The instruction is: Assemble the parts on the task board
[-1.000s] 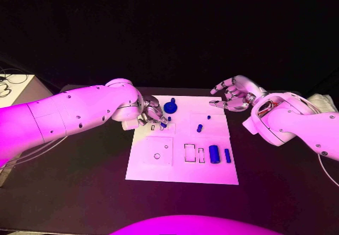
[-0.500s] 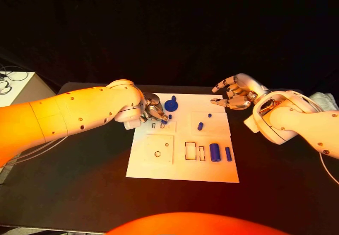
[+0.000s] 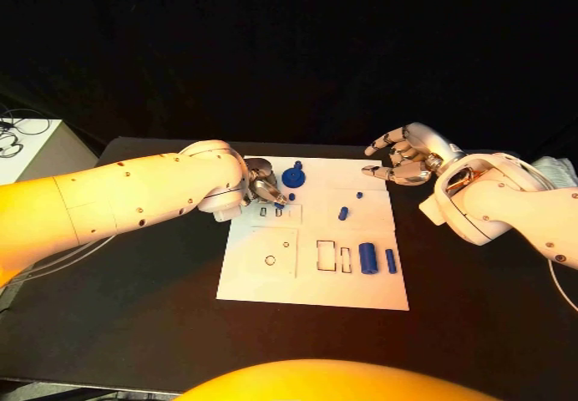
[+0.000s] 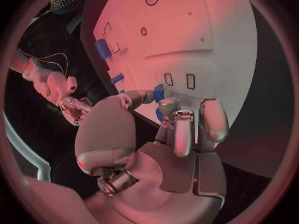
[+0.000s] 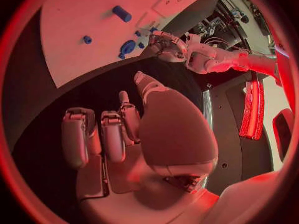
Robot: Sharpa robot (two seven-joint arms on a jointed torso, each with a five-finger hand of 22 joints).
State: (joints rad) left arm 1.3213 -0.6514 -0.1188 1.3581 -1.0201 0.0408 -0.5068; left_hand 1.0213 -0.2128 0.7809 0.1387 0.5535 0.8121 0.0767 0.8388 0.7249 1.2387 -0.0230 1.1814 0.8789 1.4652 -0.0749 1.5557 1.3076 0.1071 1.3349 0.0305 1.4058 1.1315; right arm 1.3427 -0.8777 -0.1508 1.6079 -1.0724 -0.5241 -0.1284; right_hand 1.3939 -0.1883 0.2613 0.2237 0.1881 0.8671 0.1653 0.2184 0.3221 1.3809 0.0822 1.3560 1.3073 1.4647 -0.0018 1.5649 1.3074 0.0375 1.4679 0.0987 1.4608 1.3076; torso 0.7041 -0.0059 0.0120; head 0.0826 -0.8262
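My left hand (image 3: 263, 189): over the far left corner of the task board (image 3: 307, 288), fingers drawn together; a small blue part (image 4: 158, 91) is pinched between thumb and fingertips, just above the pair of small slots (image 3: 270, 212) near the board's far left.

Task board: white plate, middle of the black table (image 3: 144, 334), long side running away from me.

Round blue part with a stem (image 3: 291, 178): on the board's far edge, just beside my left hand.

Small blue peg (image 3: 291, 197): on the board, just nearer than the round part.

Short blue part (image 3: 342, 214): around the board's middle, lying flat.

Tiny blue part (image 3: 359, 195): beyond the short part, toward the board's far right.

Rectangular outlines (image 3: 325, 256): near half of the board, centre.

Large blue cylinder (image 3: 367, 259): lying just right of the outlines.

Slim blue bar (image 3: 389, 261): just right of the cylinder, near the board's right edge.

My right hand (image 3: 403, 159): off the board's far right corner, above the table, fingers curled but apart, grasping nothing.
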